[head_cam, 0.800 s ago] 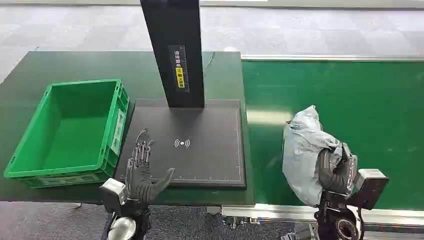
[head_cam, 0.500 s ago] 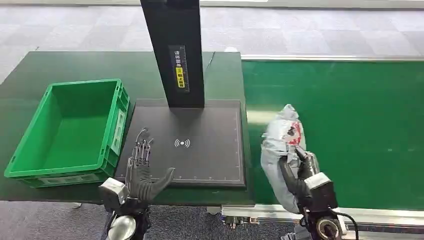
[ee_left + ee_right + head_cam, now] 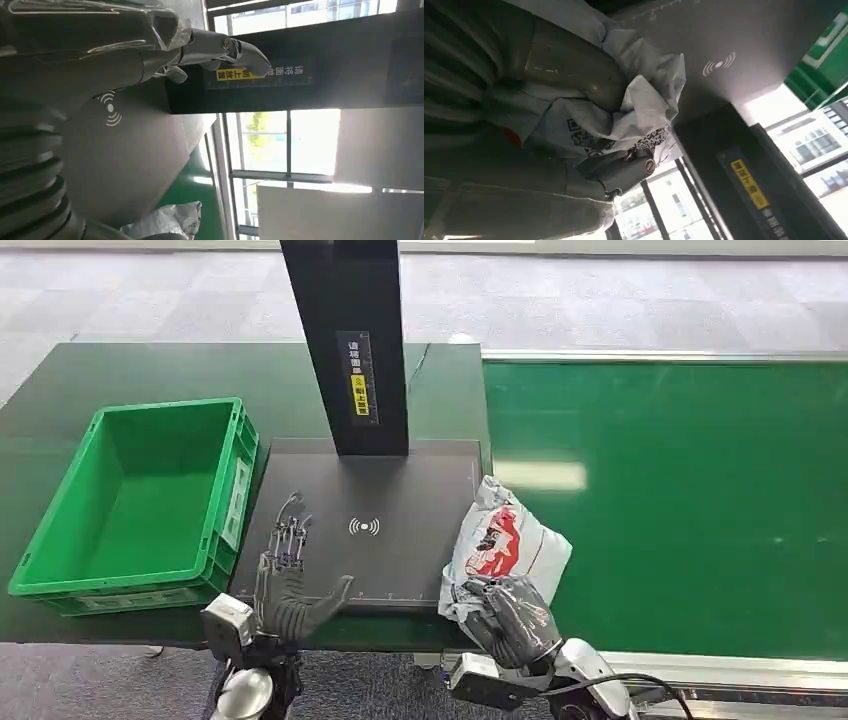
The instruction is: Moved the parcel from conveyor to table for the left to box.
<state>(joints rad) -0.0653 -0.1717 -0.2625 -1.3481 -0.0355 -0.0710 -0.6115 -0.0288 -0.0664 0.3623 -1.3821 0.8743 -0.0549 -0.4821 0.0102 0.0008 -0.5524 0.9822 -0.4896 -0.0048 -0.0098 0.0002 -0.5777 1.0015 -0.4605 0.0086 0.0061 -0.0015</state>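
Parcel (image 3: 505, 545), soft grey poly bag w/ red print, sits at the seam btwn conveyor (image 3: 700, 500) and surface (image 3: 120, 370), leaning over the edge of the black scan pad (image 3: 400, 540). Right robot hand (image 3: 510, 618) is clamped on its near end. Risk: bag is crumpled and slack, so it could slip out or snag on the pad edge, dropping short. Left robot hand (image 3: 285, 585) hovers above the pad, fingers apart, holding nothing; it may be crowded. Green box (image 3: 140, 495) waits well apart.
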